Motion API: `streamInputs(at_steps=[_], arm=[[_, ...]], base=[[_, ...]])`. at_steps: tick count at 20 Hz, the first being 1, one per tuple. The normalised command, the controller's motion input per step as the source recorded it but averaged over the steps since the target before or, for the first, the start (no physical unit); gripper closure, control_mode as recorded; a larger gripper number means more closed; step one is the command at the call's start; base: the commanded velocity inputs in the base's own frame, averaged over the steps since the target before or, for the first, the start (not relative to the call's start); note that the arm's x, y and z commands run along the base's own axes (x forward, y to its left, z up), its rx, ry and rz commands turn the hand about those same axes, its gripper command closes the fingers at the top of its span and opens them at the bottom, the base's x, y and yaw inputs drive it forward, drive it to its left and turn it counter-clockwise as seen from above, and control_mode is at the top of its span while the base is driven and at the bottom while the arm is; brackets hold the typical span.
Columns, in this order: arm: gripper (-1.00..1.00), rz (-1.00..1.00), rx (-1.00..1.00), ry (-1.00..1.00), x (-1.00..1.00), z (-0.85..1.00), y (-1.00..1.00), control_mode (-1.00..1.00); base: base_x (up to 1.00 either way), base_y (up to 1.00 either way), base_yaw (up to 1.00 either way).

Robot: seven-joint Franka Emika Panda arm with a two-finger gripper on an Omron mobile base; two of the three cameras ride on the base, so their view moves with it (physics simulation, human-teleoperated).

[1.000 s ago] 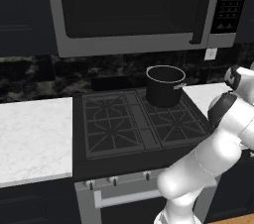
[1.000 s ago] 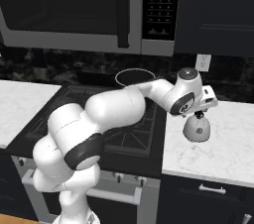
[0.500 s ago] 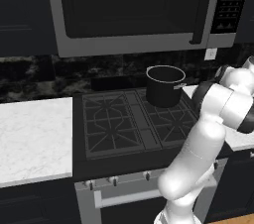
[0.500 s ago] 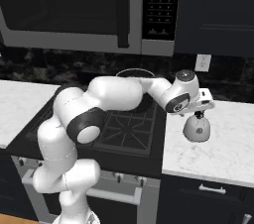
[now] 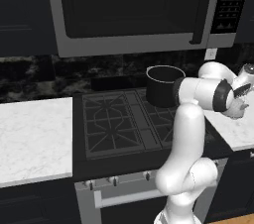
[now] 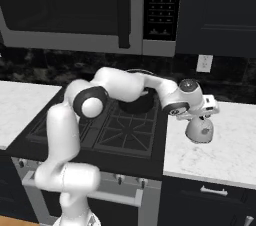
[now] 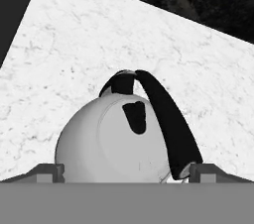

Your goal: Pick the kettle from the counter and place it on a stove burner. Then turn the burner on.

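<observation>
Since the earlier frames the arm's elbow has been swinging up and over the cooktop, while the hand has been staying above the kettle (image 6: 199,130) on the counter (image 6: 225,150); the kettle itself has turned and shifted slightly. The gripper (image 7: 126,171) is hanging directly over the kettle (image 7: 116,139) with its jaws spread wide, one finger tip (image 7: 47,172) standing to each side of the dome and nothing being held between them. In the hand view the kettle's black arched handle (image 7: 163,119) is sweeping across the silvery-white body, with the black knob (image 7: 135,115) showing beside it on the dome. In the right base view the kettle is sitting upright on the white marble just to the right of the black cooktop (image 6: 115,130), with the hand (image 6: 200,110) right above it. The near-left stove burner (image 5: 106,131) is lying bare under its star-pronged grate. A tall black pot (image 5: 163,84) is standing on the rear right burner, partly behind the arm. A microwave (image 5: 134,10) is hanging above the stove.
</observation>
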Motion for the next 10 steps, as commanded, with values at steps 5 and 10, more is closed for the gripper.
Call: streamInputs(at_steps=[5, 10], arm=[[-1.00, 0.00, 0.04, 0.00, 0.03, 0.01, -0.12, -1.00], [-1.00, 0.00, 0.05, 0.00, 0.00, 0.05, -0.11, -1.00]], base=[[0.00, 0.00, 0.00], [0.00, 0.00, 0.00]])
